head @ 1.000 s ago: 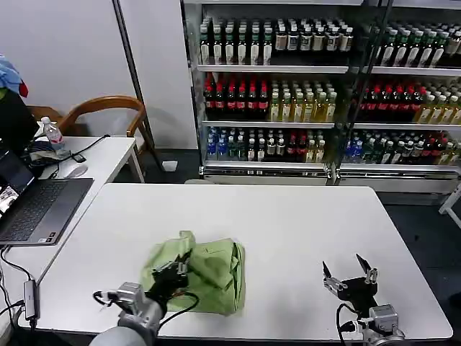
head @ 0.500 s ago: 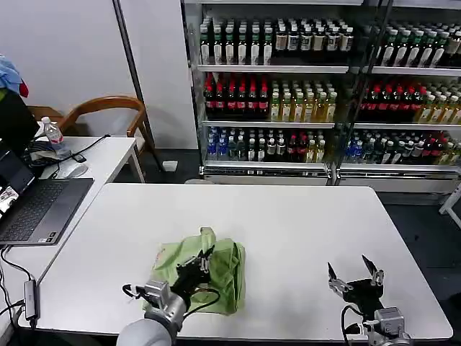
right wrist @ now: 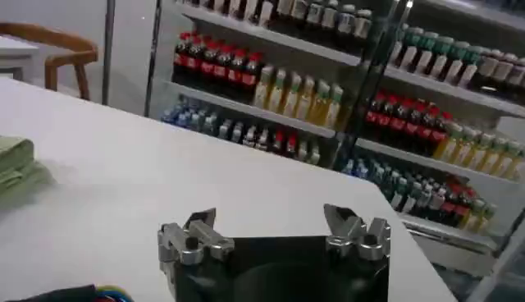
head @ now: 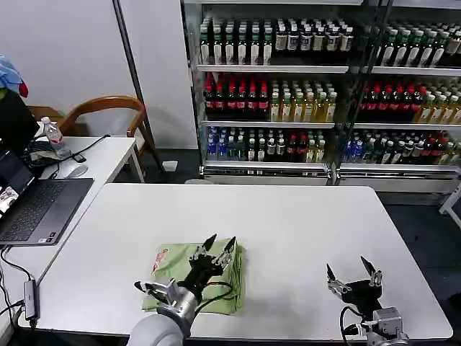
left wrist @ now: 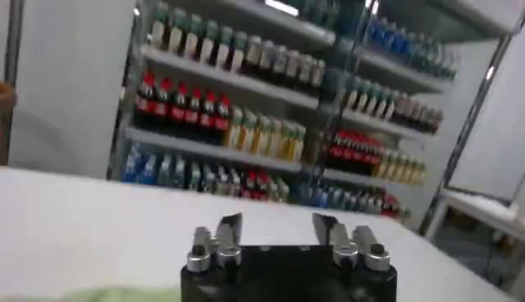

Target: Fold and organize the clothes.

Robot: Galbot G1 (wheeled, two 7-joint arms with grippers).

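Light green polo shirt (head: 196,277) lying near the front edge of the white table (head: 302,231), left of centre, gathered into a compact, roughly rectangular bundle. Layers stacked, edges fairly square, a bit of printed cloth peeking out at the left end. Looks folded, or very nearly so.

Left gripper (head: 219,245) poised over the right part of the bundle, fingers spread wide, nothing between them. Same story from the left wrist view: left gripper (left wrist: 277,228) splayed, empty, a sliver of green cloth at the frame's lower edge. The fingertips don't touch the fabric but hang well above it.

Right gripper (head: 354,272) parked well off to the right over bare table, well apart from the shirt, likewise gaping with nothing held. Confirmed in the right wrist view, right gripper (right wrist: 273,223) wide and empty, the folded green stack (right wrist: 18,164) visible far off to one side.

Judging the task: folding mostly done, shirt released. Probably left to do: a final smoothing or squaring of the bundle, perhaps shifting it to a tidier spot.
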